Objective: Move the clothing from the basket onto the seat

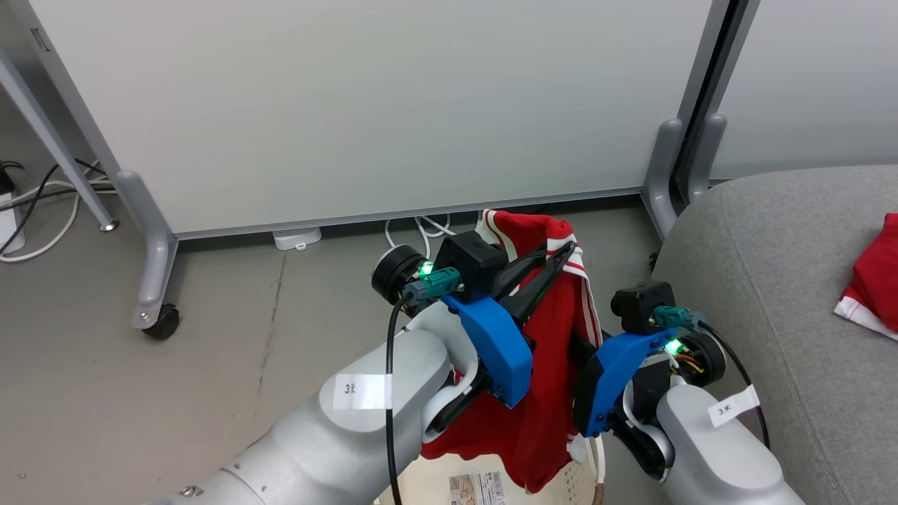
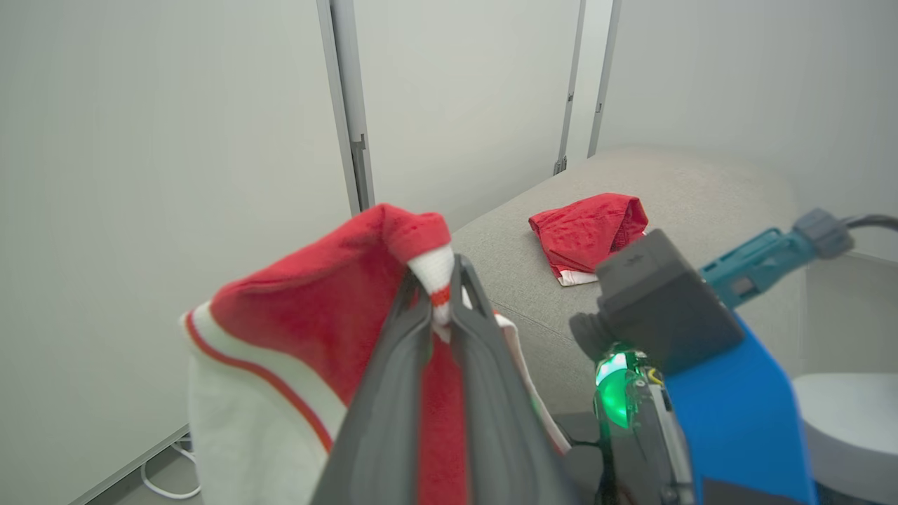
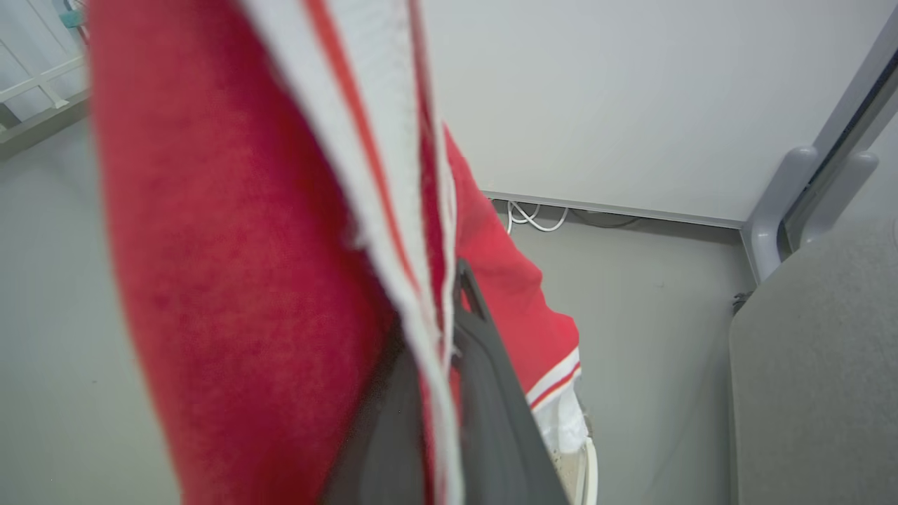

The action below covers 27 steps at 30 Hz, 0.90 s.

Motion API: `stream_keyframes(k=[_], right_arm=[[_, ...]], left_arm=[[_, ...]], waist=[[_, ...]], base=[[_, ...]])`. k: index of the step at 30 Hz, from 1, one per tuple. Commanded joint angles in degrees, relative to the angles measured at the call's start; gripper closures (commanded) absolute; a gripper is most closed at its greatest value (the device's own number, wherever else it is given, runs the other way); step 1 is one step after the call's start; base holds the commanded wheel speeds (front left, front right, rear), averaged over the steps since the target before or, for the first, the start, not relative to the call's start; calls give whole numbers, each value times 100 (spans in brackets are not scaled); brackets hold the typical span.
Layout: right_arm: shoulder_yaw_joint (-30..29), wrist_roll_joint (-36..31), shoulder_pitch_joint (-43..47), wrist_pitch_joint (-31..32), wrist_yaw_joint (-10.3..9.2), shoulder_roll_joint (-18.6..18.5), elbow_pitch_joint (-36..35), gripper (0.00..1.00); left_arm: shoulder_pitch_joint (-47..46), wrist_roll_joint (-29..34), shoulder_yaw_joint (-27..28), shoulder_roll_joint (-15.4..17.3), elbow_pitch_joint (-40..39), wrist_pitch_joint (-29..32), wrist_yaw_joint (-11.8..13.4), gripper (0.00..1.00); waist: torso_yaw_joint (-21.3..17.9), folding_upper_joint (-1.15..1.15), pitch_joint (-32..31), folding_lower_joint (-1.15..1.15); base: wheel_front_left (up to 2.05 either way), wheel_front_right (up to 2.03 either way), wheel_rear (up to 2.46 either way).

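Observation:
One red garment [image 1: 554, 351] with white stripes hangs in the air over the basket [image 1: 586, 480], held by both grippers. My left gripper [image 1: 560, 252] is shut on its upper white-trimmed edge [image 2: 436, 270]. In the right wrist view my right gripper [image 3: 445, 301] is shut on the striped side seam, with one dark finger [image 3: 491, 393] showing beside the cloth. The garment's lower end drapes down to the cream basket rim [image 3: 591, 463]. A second red garment [image 1: 873, 284] lies crumpled on the grey sofa seat [image 1: 772, 266]; the left wrist view shows that garment [image 2: 589, 231] too.
A white partition panel [image 1: 365, 105] on grey wheeled feet [image 1: 158, 280] stands just behind the basket. White cables [image 1: 421, 228] run under it. The sofa's rounded corner [image 3: 814, 393] is close on the right. Grey floor [image 1: 140, 393] lies to the left.

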Motion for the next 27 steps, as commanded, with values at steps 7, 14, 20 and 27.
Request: stream_keyframes(k=[7, 14, 20, 27], right_arm=[[149, 201, -165, -206, 2, -140, 75, 100], [242, 339, -226, -300, 2, -173, 159, 100], [283, 421, -262, -372, 2, -185, 247, 100], [319, 493, -328, -439, 1, -199, 316, 100]], left_arm=[[83, -12, 107, -2, 72, -31, 37, 100], [90, -35, 86, -2, 122, -31, 2, 100], [84, -58, 54, -2, 142, -31, -20, 100], [130, -15, 132, -2, 128, -31, 18, 0]], waist=[[-112, 0, -9, 0], [-158, 0, -2, 0], [-165, 0, 9, 0], [-157, 0, 28, 0]], base=[[0, 0, 0], [0, 0, 0], [0, 0, 0], [0, 0, 0]])
